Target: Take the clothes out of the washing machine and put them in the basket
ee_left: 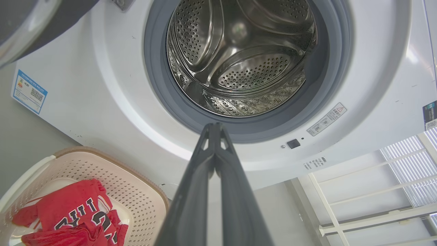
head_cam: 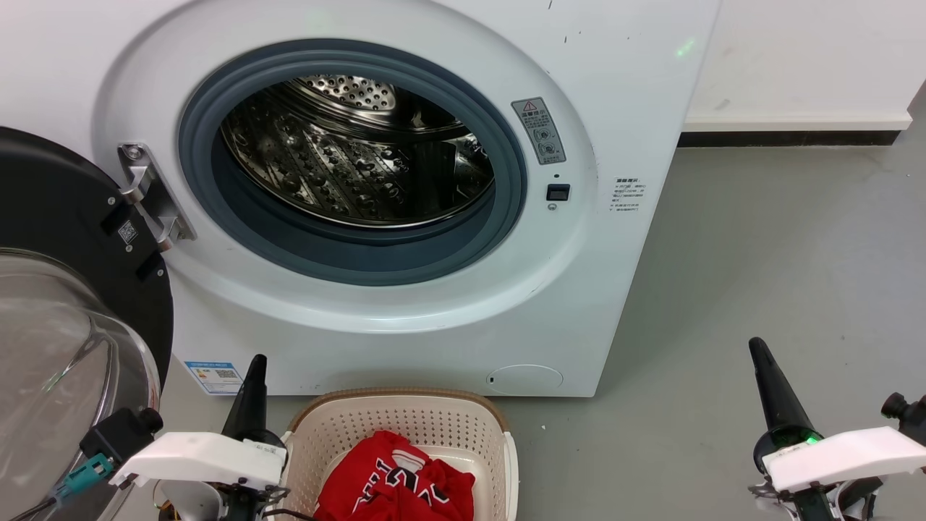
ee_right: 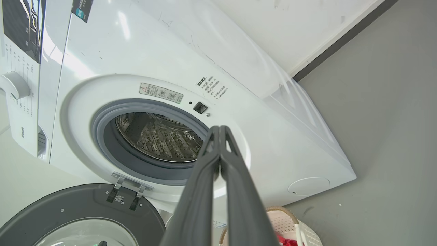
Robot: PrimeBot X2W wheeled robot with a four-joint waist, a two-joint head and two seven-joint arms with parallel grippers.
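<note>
In the head view the washing machine [head_cam: 448,318] stands with its door [head_cam: 72,239] swung wide to the left and its drum [head_cam: 354,159] showing bare steel. The clothes [head_cam: 394,485] lie as a red heap in the basket [head_cam: 405,416] on the floor just in front. The left gripper [head_cam: 255,365] beside the basket and the right gripper [head_cam: 758,351], well off to the side, each look like a single dark spike, closed and holding nothing. I judge the unloading to be at or near its end. The next move calls only for a check of the drum's low front, which the grey seal hides here. The left wrist view supplies much of that check. It looks up into the drum past its own fingers [ee_left: 205,164], which are pressed together and empty, and the back wall and lower curve show no fabric (the very nearest lip is hidden). It also shows the black-and-white lettering on the jersey. The right wrist view, likewise over closed, bare fingers [ee_right: 205,171], adds the control panel [ee_right: 24,27] and knob [ee_right: 13,85] on the machine's top front. It catches only a corner of the basket, with a scrap of red in it.
</note>
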